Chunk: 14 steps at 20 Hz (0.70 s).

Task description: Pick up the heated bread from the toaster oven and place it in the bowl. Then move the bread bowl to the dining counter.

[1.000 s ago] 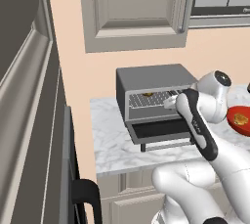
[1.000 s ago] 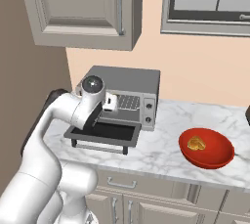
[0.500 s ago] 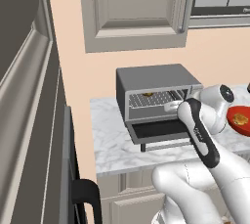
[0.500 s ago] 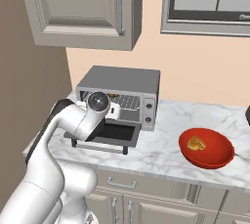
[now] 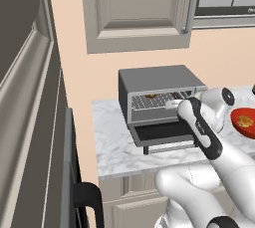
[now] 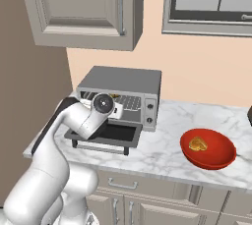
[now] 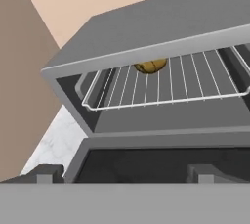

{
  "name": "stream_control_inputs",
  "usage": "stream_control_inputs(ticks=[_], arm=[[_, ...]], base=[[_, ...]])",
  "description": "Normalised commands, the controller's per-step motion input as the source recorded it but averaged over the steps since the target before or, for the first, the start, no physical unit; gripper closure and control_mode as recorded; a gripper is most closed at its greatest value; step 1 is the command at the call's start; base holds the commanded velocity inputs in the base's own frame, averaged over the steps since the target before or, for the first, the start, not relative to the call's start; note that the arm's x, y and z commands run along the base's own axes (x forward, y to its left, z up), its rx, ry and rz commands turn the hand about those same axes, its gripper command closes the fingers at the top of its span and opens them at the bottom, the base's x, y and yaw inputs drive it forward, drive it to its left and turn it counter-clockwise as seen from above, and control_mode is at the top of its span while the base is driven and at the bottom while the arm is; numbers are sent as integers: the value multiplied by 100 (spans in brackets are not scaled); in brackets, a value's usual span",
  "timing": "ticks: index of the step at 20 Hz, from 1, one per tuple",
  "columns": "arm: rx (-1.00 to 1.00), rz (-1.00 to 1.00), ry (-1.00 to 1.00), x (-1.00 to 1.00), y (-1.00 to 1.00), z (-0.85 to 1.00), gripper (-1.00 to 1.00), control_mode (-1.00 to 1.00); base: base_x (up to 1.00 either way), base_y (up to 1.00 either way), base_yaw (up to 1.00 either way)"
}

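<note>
Bread, a small golden-brown roundish lump [image 7: 150,66], sits at the back of the wire rack [image 7: 166,86] inside the dark grey boxy toaster oven [image 5: 157,85]. I see its drop-down door [image 6: 106,134] lying open and flat over the marble bench [image 6: 162,157]. My claw [image 7: 122,173] hangs in front of the oven mouth, just above the door, its two dark tips spread apart and holding nothing. Well off to the right on the bench stands the shallow bright red bowl [image 6: 219,156], with a paler orange-yellow food piece [image 6: 198,144] inside it.
</note>
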Motion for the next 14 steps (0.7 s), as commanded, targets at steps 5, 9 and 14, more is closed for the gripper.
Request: stream_control_inputs(ticks=[5, 9, 14], arm=[[3, -2, -11, 23, 0, -14, -100, -100], [1, -3, -12, 21, 0, -26, -100, -100], [1, -4, -8, 27, 0, -19, -100, -100]], base=[[0, 0, 0], [0, 0, 0], [0, 0, 0]])
